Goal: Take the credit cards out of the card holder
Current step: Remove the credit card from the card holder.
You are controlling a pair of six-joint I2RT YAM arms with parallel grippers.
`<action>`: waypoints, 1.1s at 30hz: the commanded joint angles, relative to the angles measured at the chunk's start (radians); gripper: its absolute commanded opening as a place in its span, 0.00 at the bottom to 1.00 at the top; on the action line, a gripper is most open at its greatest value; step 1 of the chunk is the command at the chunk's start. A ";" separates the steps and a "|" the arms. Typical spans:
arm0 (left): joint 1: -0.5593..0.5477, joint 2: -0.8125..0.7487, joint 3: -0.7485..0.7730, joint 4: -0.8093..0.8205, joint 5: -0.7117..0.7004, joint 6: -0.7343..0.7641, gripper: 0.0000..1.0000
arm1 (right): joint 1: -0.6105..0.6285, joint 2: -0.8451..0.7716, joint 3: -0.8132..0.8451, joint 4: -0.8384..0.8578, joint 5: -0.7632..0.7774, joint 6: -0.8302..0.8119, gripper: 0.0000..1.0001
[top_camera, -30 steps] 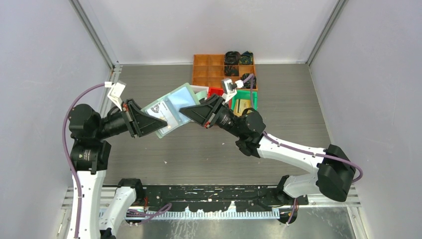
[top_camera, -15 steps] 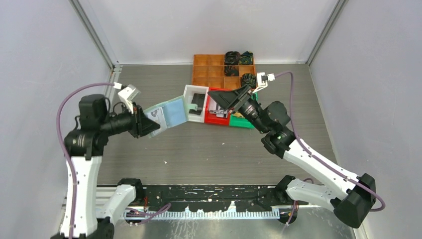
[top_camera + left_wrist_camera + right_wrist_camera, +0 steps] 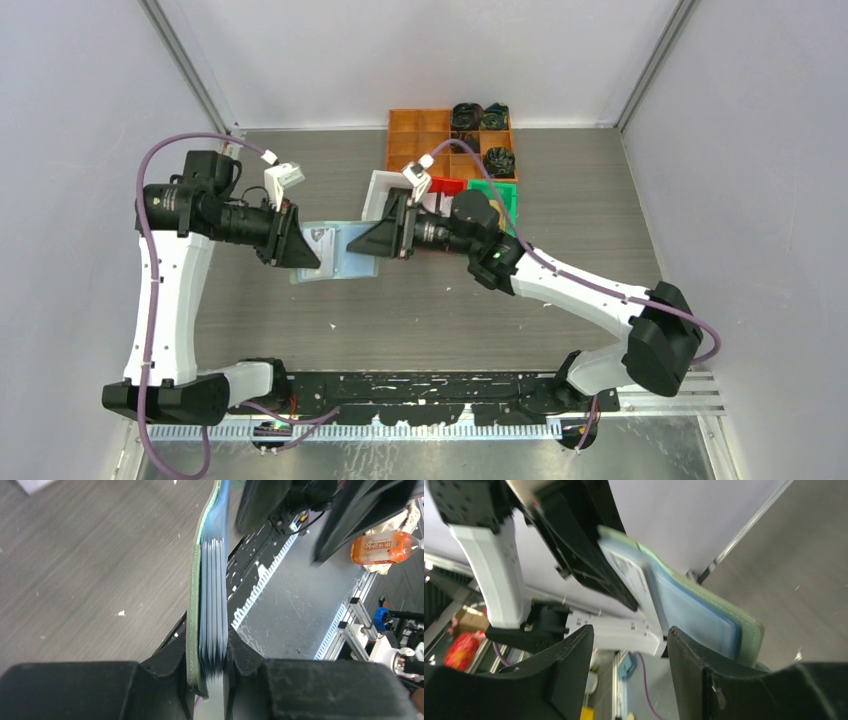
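Observation:
The card holder (image 3: pixel 345 262), pale sage green with bluish clear pockets, hangs open above the table, with my left gripper (image 3: pixel 305 248) shut on its left part. In the left wrist view the card holder (image 3: pixel 196 605) shows edge-on, its stacked pockets pinched between the fingers (image 3: pixel 170 657). A pale printed card (image 3: pixel 321 238) sits in the front pocket; other credit cards are hidden. My right gripper (image 3: pixel 372 240) stands open at the holder's right edge, holding nothing. From the right wrist, the card holder (image 3: pixel 704 612) lies just beyond and right of the gripper (image 3: pixel 629 647).
Behind the right arm stand a white bin (image 3: pixel 384 190), a red bin (image 3: pixel 447 184) and a green bin (image 3: pixel 497 190). An orange compartment tray (image 3: pixel 423 140) holds dark fabric bundles (image 3: pixel 478 116) at the back. Grey walls close in both sides.
My right gripper opened over the bins, then swung back left to the holder's edge. The left arm came down, turning the holder.

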State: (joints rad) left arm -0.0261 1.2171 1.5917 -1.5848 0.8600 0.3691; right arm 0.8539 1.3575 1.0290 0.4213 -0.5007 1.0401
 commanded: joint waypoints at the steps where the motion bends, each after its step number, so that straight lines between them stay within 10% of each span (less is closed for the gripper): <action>1: -0.001 -0.018 0.069 -0.143 0.152 0.064 0.00 | 0.048 0.011 0.068 0.091 -0.107 0.028 0.59; 14: -0.001 -0.034 0.102 -0.187 0.274 0.083 0.01 | 0.074 0.072 0.095 0.158 -0.151 0.064 0.47; 33: -0.001 -0.029 0.123 -0.185 0.305 0.039 0.03 | 0.066 0.027 0.239 -0.211 -0.113 -0.185 0.46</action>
State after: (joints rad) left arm -0.0257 1.2064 1.6695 -1.5917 1.0977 0.4198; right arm 0.9218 1.4384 1.2201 0.3408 -0.6422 0.9714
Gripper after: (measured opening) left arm 0.210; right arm 0.447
